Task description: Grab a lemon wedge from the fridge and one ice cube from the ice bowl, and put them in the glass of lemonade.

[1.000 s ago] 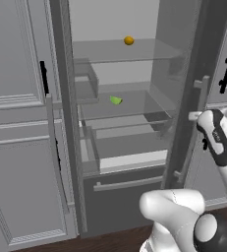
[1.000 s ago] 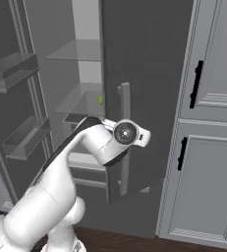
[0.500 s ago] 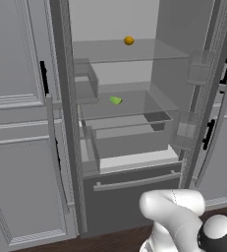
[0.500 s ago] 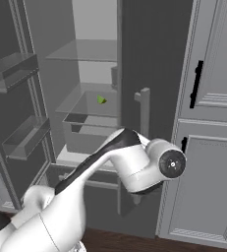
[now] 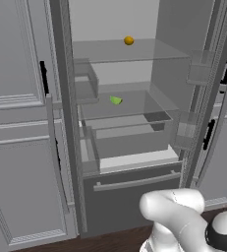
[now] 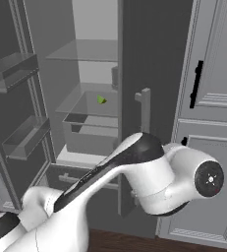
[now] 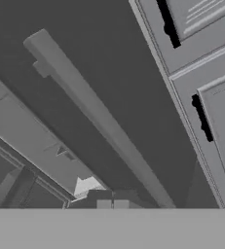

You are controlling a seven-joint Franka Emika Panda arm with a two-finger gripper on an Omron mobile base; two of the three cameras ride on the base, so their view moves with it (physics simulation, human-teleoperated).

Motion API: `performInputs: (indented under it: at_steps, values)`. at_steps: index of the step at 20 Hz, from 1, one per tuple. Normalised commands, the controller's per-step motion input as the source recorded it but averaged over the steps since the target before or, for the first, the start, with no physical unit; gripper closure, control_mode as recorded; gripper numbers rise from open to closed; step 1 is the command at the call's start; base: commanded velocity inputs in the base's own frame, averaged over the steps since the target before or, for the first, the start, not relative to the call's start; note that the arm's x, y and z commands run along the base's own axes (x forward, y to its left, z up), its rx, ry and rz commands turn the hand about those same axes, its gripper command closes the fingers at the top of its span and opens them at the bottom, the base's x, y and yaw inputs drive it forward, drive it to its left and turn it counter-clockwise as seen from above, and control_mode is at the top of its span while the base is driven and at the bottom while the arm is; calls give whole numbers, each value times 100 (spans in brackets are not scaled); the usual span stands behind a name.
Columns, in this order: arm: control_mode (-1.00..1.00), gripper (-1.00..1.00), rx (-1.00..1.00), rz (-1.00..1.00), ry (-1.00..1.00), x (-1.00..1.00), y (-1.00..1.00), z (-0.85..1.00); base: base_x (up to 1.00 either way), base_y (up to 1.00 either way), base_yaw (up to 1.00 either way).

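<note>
The fridge (image 5: 61,123) stands with both doors swung open, its pale shelves and clear drawers showing. The lemon wedge (image 5: 116,100), tiny and yellow-green, lies on the middle glass shelf; from the right side the lemon wedge (image 6: 101,100) shows past the right door's edge. My gripper (image 7: 112,200) is shut with nothing between its tips. It points at the outer face of the dark right door (image 7: 84,58), near its long pale bar handle (image 7: 94,114), well away from the wedge. The ice bowl and the glass of lemonade are out of view.
A small round orange fruit (image 5: 128,40) sits on the top shelf. Door bins (image 6: 24,135) line the left door. Paneled grey cupboards (image 5: 16,59) with black handles (image 6: 197,83) flank the fridge. My bent arm (image 6: 149,172) fills the foreground before the right door.
The gripper has left the right door's handle and shut. The forearm and hand have swung down and to the right, out of the left base view. The right door now stands a little wider open.
</note>
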Motion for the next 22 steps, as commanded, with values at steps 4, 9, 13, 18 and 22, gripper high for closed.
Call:
performInputs:
  at_steps: [4, 9, 13, 18, 22]
  values:
    - [-100, 100, -18, 13, -1, 28, 100, 16, 0, 0, 0]
    - [-100, 100, -25, 14, 0, 10, 100, -29, 0, 0, 0]
    - [-100, 100, -29, 9, 0, -3, 94, -15, 0, 0, 0]
    - [-100, 100, -35, 6, 10, -12, 83, 16, 0, 0, 0]
    - [-100, 100, -44, 11, 10, 0, 95, 12, 0, 0, 0]
